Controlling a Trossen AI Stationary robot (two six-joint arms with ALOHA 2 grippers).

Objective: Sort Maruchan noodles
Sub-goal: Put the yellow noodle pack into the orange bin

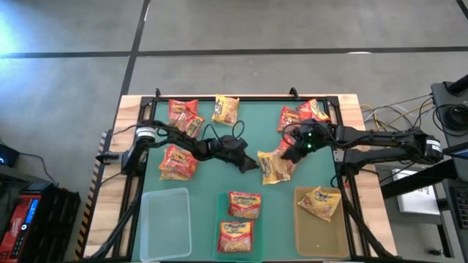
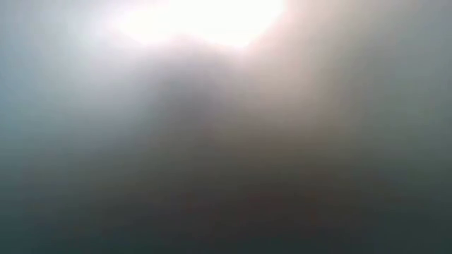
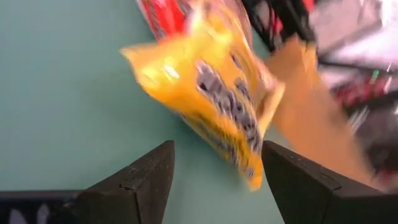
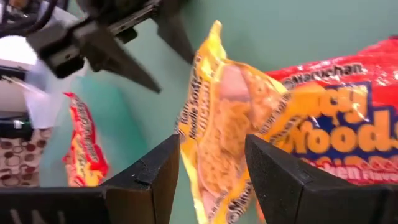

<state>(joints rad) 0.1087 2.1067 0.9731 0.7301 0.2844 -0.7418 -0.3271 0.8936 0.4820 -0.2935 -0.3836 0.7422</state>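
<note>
The right claw [image 4: 208,180] grips a yellow noodle packet [image 1: 275,166] at mid-tabletop [image 1: 219,139], jaws clamped on its edge. Just beside it the left claw [image 1: 250,162] is spread apart, holding nothing. Bare green lies between them and the three bins [image 1: 167,223] at the near edge; other packets [image 1: 183,115] line the far edge.

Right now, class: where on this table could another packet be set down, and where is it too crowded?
Free: the clear left bin, and the bare green mat between the back packets. Crowded: mid-table, where the left end effector and right end effector flank the yellow packet; the middle bin holds two.
</note>
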